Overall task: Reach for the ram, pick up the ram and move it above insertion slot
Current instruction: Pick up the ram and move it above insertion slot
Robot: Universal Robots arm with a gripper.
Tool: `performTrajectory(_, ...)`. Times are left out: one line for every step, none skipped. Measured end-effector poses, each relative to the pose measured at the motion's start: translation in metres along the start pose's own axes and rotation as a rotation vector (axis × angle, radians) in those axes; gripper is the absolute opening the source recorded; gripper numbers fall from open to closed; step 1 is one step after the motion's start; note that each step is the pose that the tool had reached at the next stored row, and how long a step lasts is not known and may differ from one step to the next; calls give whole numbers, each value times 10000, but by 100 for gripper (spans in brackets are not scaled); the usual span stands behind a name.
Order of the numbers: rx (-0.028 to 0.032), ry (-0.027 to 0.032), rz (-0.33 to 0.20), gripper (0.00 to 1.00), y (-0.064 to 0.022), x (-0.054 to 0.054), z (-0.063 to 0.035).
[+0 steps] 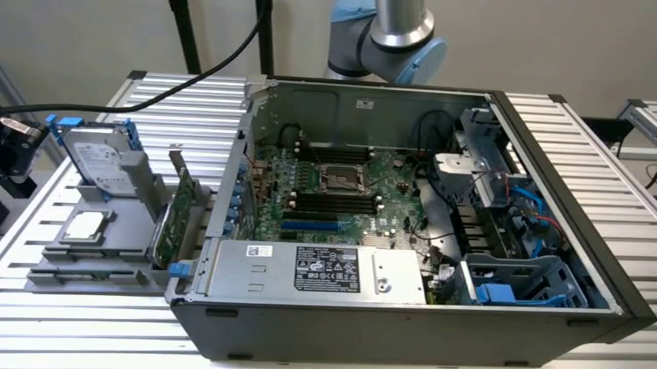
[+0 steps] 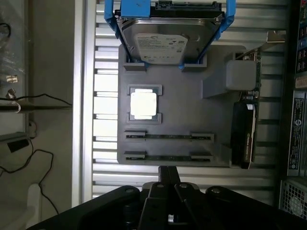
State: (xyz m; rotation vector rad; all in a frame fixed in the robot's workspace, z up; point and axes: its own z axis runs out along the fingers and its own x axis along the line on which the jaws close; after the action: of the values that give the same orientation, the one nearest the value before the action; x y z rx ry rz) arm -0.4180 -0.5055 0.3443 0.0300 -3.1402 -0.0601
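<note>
Gripper (image 2: 168, 171) hovers just short of the grey holder (image 2: 192, 115), jaws pressed together and empty. Nearest is the ram (image 2: 168, 156), a thin dark stick on edge in its slot. It's best to open up and square across that narrow edge. Beyond sit a pale square chip (image 2: 144, 104) and a metal hard drive (image 2: 165, 43).

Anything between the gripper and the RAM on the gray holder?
Nothing visible. In the wrist view the gripper is at the edge of the holder, and the nearest RAM stick lies uncovered just past it; the CPU and hard drive sit farther on.
</note>
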Motion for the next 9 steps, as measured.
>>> performTrajectory(0,0,0,11,0,0,0)
performTrajectory(1,0,0,11,0,0,0)
performTrajectory(0,0,0,11,0,0,0)
performTrajectory(1,0,0,11,0,0,0)
performTrajectory(0,0,0,11,0,0,0)
performTrajectory(0,0,0,11,0,0,0)
performTrajectory(0,0,0,11,0,0,0)
performTrajectory(0,0,0,11,0,0,0)
performTrajectory(1,0,0,11,0,0,0)
